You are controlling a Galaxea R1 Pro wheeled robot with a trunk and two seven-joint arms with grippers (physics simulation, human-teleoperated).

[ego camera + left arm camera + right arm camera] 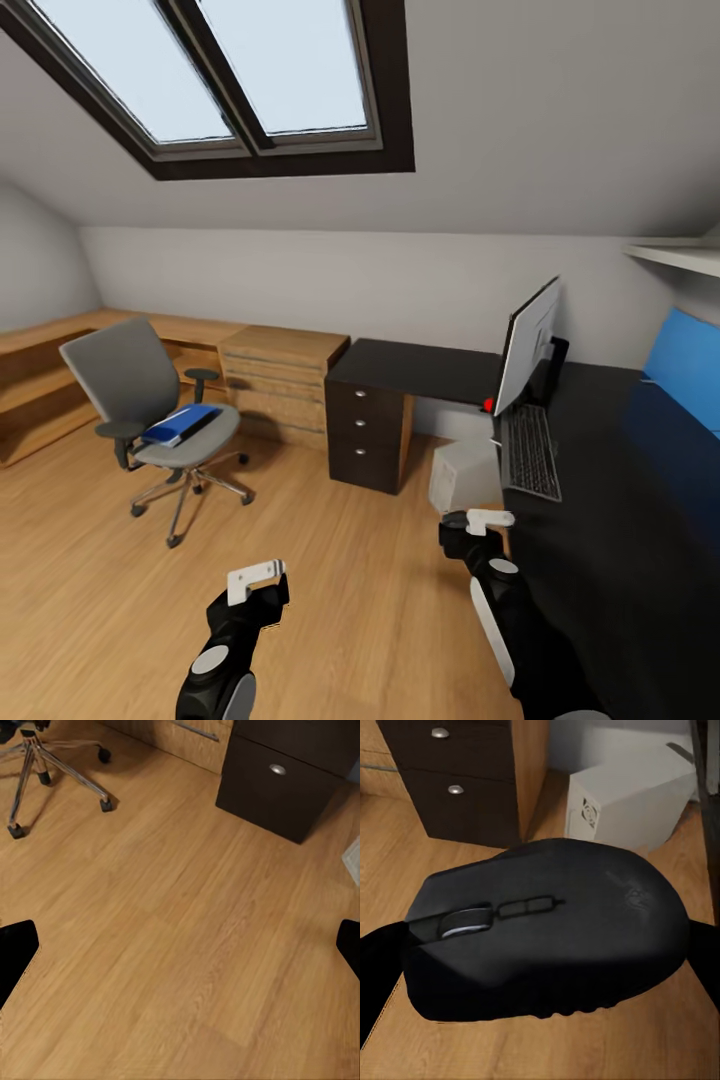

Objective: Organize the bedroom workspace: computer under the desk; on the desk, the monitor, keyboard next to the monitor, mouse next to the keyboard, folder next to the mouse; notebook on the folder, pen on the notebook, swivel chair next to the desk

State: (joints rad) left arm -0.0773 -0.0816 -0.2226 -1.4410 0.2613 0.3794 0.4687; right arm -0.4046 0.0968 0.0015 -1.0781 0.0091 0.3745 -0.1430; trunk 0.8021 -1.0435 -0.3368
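Head view: the right tool (478, 521) hangs just beside the near edge of the bench (600, 480), lower than its top. The keyboard (531, 452) lies on the bench ahead of this tool, long axis running away from the robot, one end close to the monitor (527, 345). The computer (463, 474) stands on the floor under the bench edge. The blue folder (180, 424) rests on the swivel chair (150, 410), well apart, on the left tool's (257, 583) side.

Left wrist view: the left tool (180, 945) is spread wide and carries nothing; below it lies plank floor.

Right wrist view: the right tool (540, 967) is closed around the mouse (547, 937). The likely next move is up and forward to the bench, beside the keyboard. A faint logo on the mouse is unreadable.
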